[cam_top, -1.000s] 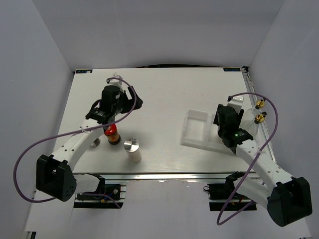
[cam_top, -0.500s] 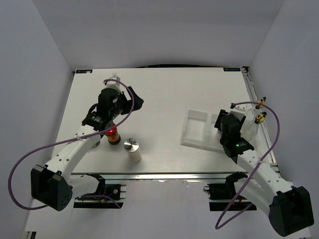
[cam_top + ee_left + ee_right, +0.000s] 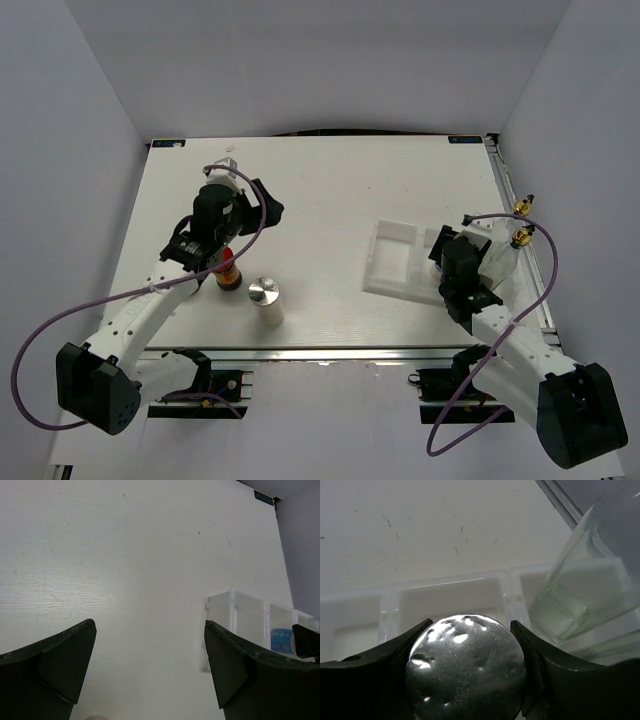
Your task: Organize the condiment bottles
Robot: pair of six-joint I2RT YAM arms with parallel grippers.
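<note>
My right gripper [image 3: 447, 250] is shut on a blue-labelled can by its silver lid [image 3: 465, 667] and holds it over the white tray [image 3: 400, 262], above a middle compartment [image 3: 445, 600]. Two clear gold-stoppered bottles [image 3: 520, 205] [image 3: 519, 238] stand at the tray's right end; one shows close by in the right wrist view [image 3: 590, 580]. My left gripper [image 3: 268, 205] is open and empty [image 3: 149, 625] above bare table. Near its arm stand the red-lidded brown jar [image 3: 228, 272] and the silver-lidded shaker [image 3: 264, 293]. The tiny grey-lidded jar is hidden.
The left wrist view shows the tray [image 3: 240, 620] ahead to the right, with something blue-labelled [image 3: 282, 640] at its far end. A metal rail [image 3: 505, 190] runs along the table's right edge. Purple cables loop from both arms.
My right gripper has lowered slightly with the can, over the tray. My left gripper has shifted slightly left and stayed open.
</note>
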